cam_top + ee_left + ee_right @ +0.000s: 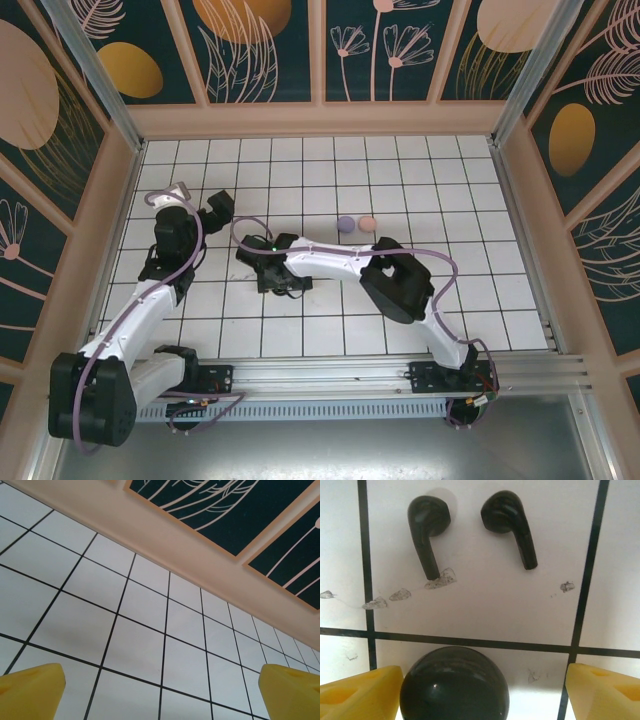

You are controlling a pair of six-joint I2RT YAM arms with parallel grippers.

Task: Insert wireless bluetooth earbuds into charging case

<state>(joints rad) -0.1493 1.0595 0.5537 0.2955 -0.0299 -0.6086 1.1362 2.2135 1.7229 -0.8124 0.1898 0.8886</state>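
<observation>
I see my right claw point(482, 672) spread loosely astride the black case point(454, 690), black earbuds point(426, 522) beyond. My left claw point(161, 675) gapes empty.

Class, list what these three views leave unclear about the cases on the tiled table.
- Right wrist view: the black case is cut off by the bottom edge, so its lid seam cannot be seen.
- Top view: the lilac puck and pink puck are too small to tell open from shut.
- Top view: the right arm hides what lies beneath its wrist.
</observation>
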